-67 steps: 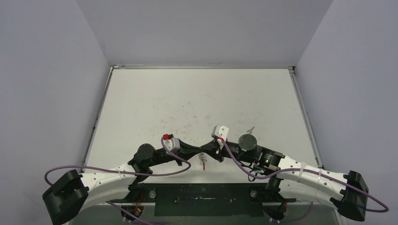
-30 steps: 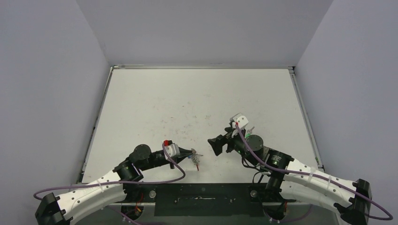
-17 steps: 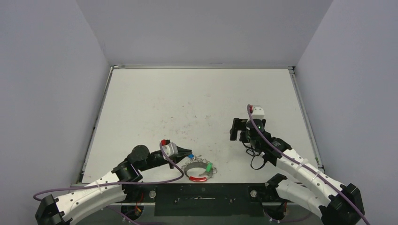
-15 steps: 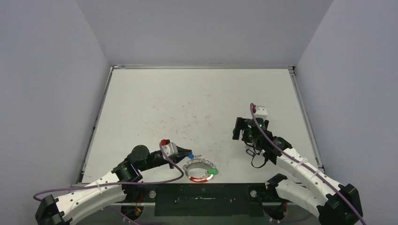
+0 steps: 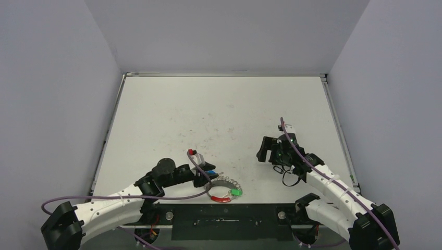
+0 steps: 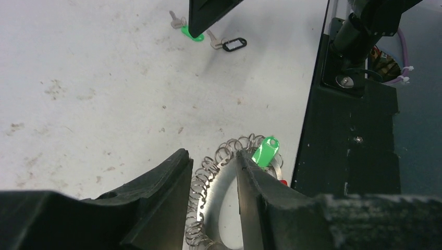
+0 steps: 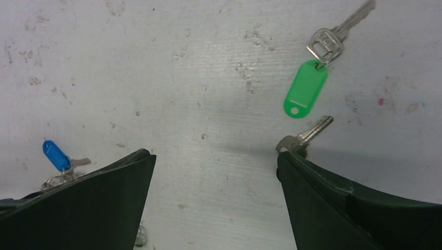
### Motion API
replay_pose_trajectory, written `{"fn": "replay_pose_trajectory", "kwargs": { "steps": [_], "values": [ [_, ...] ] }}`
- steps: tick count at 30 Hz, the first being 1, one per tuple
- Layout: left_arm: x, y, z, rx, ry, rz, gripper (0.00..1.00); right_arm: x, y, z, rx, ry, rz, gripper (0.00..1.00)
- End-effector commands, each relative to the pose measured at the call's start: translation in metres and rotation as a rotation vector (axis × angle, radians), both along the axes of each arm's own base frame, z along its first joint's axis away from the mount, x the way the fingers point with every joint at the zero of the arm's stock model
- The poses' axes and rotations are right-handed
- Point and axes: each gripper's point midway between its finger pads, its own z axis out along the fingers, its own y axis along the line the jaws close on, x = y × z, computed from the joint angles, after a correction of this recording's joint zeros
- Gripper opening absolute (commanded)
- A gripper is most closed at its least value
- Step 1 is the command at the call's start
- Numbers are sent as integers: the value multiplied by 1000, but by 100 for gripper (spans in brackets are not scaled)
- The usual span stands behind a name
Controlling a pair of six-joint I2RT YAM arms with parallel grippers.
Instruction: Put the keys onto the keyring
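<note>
- Since half a second ago my left hand (image 5: 208, 176) has opened a little by the keyring (image 5: 229, 183), and my right hand (image 5: 265, 150) has dipped lower over the bench (image 5: 208, 114). The keyring itself has not shifted.
- Left hand: fingers (image 6: 167, 192) partly open, held well above the bench, by the silvery coil's far left side.
- Keyring: lies flat near the front edge of the bench, between the two arm bases, with its red section (image 5: 220, 198) nearest that edge.
- Green-headed key (image 6: 266, 151): sits against the coil on the ring's right side.
- Blue-headed key (image 7: 56, 155): just beside my left hand, at the ring's far side. I cannot tell if it is threaded on.
- Right hand: wide open and holding nothing, with bare bench between the fingers.
- Second green-headed key (image 7: 306, 89): loose on the bench ahead of my right hand.
- Plain silver key (image 7: 305, 136): right at the edge of one right-hand finger, with a black label tag on its head.
</note>
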Motion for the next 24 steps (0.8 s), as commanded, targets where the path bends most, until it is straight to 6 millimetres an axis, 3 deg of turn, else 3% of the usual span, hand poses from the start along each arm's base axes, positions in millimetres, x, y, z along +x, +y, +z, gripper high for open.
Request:
{"fn": "replay_pose_trajectory", "kwargs": {
  "steps": [1,10,16,19,24],
  "values": [
    [2,-12,9,-78,91,8,37,-5,22,3,89,6,112,91],
    [9,-5,-49,-8,517,227,47,-41,67,-25,255,147,271,79],
    [6,32,-95,128,800,523,50,-71,104,-34,277,181,390,75],
    [-1,50,-112,193,878,621,50,-78,112,-33,300,184,409,72],
    [-10,55,-127,208,954,652,48,-85,116,-32,333,187,412,66]
  ]
}}
